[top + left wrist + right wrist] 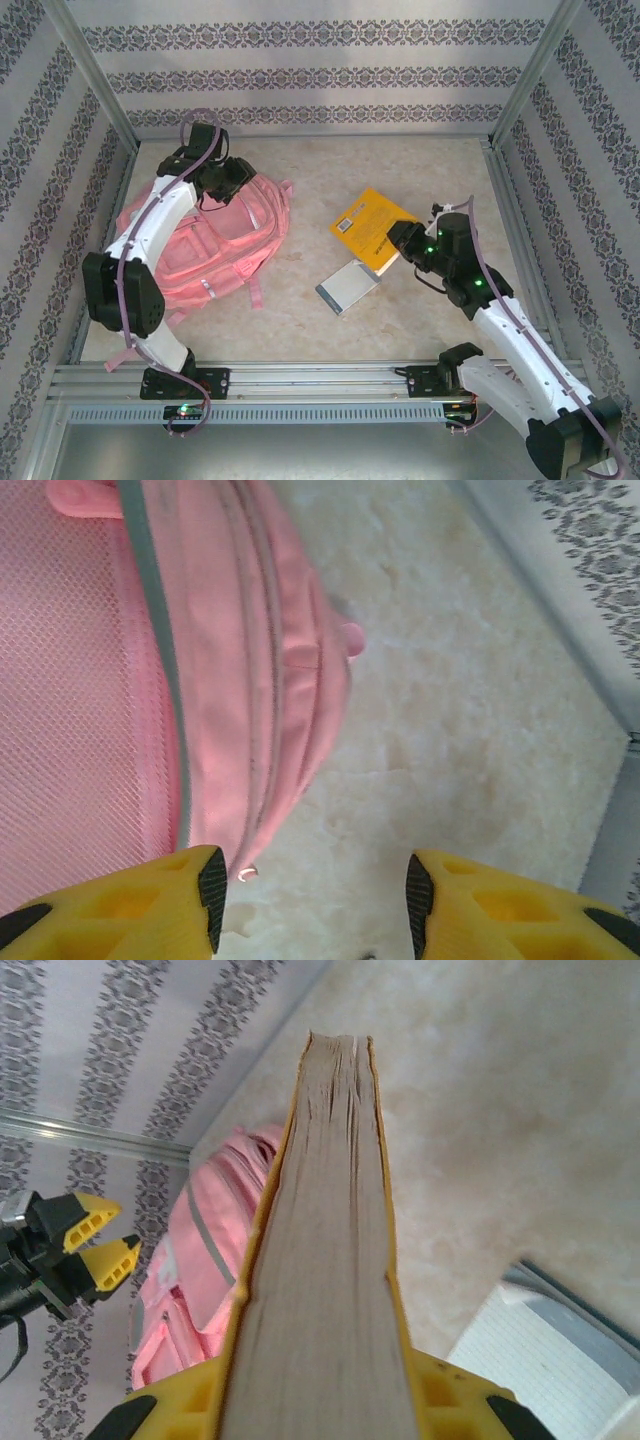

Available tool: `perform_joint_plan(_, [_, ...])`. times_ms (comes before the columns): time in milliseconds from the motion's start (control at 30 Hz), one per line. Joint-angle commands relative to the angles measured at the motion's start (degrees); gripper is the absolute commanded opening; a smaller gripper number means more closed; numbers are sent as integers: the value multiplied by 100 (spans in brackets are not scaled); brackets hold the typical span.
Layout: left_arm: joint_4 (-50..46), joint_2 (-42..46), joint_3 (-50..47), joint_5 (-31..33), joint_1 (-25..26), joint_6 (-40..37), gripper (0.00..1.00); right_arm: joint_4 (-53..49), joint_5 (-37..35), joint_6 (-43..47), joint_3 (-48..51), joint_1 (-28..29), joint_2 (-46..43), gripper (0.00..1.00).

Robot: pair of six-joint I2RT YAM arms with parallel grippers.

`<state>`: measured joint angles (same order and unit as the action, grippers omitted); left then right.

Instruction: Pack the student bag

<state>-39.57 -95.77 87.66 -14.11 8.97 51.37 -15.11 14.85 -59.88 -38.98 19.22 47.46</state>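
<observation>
Student bag: the pink student bag (215,245) lies flat on the left side of the table (330,170), reaching toward the far left corner. Its pale panels face up and a strap trails off its near edge.
Bag edge, close up: the left wrist view shows pink mesh, a grey piping line and a zipped seam of the bag (250,680), with bare table (450,730) to the right of it.
Left gripper: the left gripper (225,180) hangs over the far end of the bag. Its jaws stand well apart with nothing between them (315,890). One yellow finger sits just beside the bag's edge and a small metal ring (247,873); I cannot tell whether it touches either.
Left gripper from across: the right wrist view shows it (90,1245) with its fingers spread, left of the bag (205,1250).
Right gripper: the right gripper (400,245) is right of centre and clamped on the near right corner of a yellow book (365,222).
Yellow book: it is pinched between the yellow fingers (320,1400), with the page edge (325,1240) facing the wrist camera. The book points away toward the bag and seems to be raised off the table.
Notebook: a grey and white notebook (348,285) lies flat just near-left of the book. Its lined page shows in the right wrist view (560,1360).
Spacing: bare table separates the bag from the book and notebook.
</observation>
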Motion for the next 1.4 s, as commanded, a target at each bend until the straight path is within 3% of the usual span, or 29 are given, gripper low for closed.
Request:
perform_joint_plan(0, [-71, -91, 152, 21, -131, -319, 52, 255, 334, -170, 11, -60, -268, 0])
perform_joint_plan(433, [237, -696, -78, 47, -298, -436, 52, 290, 447, -424, 360, -221, -535, 0])
perform_joint_plan(800, [334, -1422, 291, -142, -298, -506, 48, 311, 588, -495, 525, -374, -623, 0])
perform_joint_plan(900, [495, -1503, 285, -293, -293, -470, 40, 338, 657, -514, 617, -408, -667, 0])
perform_joint_plan(1200, [114, -1760, 910, -630, -34, -840, 0, 123, 642, -169, 510, -468, -646, 0])
perform_joint_plan(1367, [-388, -1798, 1570, -861, 430, -1147, 0, -293, 413, 304, 110, -472, -530, 0])
